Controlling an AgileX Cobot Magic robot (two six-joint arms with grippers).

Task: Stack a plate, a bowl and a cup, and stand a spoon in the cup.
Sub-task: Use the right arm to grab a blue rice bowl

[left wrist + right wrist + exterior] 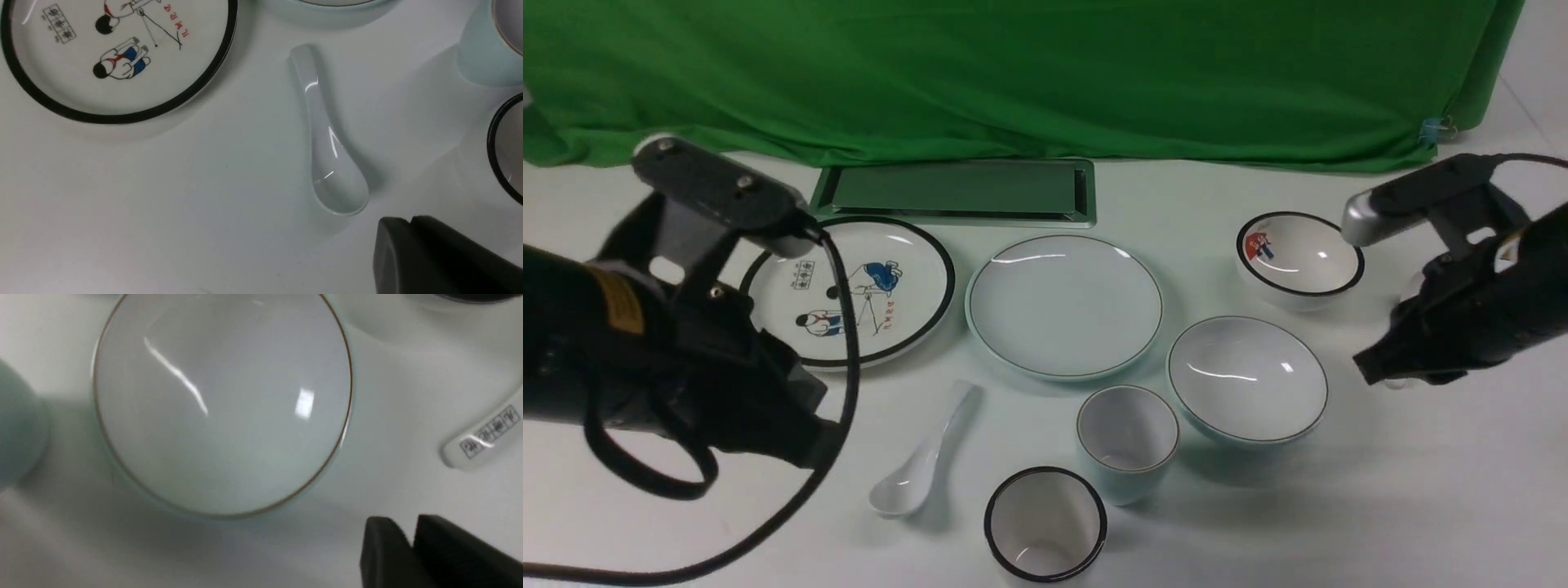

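Left fingers [408,253] closed, empty; right fingers [384,555]: cannot tell if open or closed, empty. Pinch bowl [1247,380] rim, lift level, centre on plate [1064,306].

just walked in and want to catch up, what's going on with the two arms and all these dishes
Two robot arms are set to stack tableware, but nothing is stacked or held yet. The plain plate, bowl, cup and white spoon lie apart on the table. The left gripper, shut and empty, hangs near the spoon. The right gripper hangs beside the bowl, also empty. A cartoon plate and black-rimmed cup sit alongside.
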